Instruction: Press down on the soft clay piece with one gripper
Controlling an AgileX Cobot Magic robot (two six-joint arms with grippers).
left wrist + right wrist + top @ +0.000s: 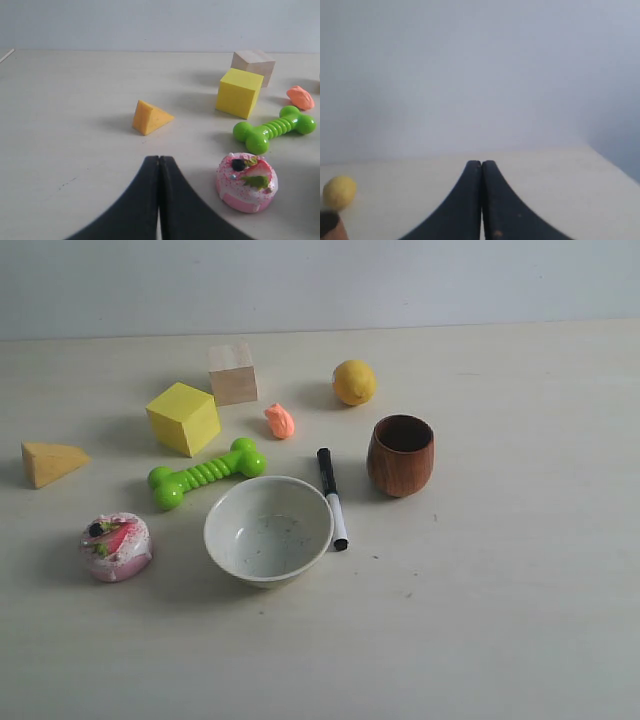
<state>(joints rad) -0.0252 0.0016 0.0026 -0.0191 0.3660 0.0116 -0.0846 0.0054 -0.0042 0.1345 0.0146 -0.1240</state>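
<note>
The soft clay piece [280,421], a small salmon-orange lump, lies on the table between the wooden cube and the green bone. In the left wrist view the clay [300,97] shows far off past the bone, well away from my left gripper [159,159], which is shut with nothing in it. My right gripper [481,163] is shut too and empty, facing bare table and wall, with the clay out of its view. Neither gripper appears in the exterior view.
Round the clay stand a wooden cube [233,373], yellow cube [184,417], green bone [207,473], lemon [354,382], black marker [331,496], brown cup [400,455] and white bowl [268,530]. An orange wedge [52,462] and pink-white lump [116,546] lie at the left.
</note>
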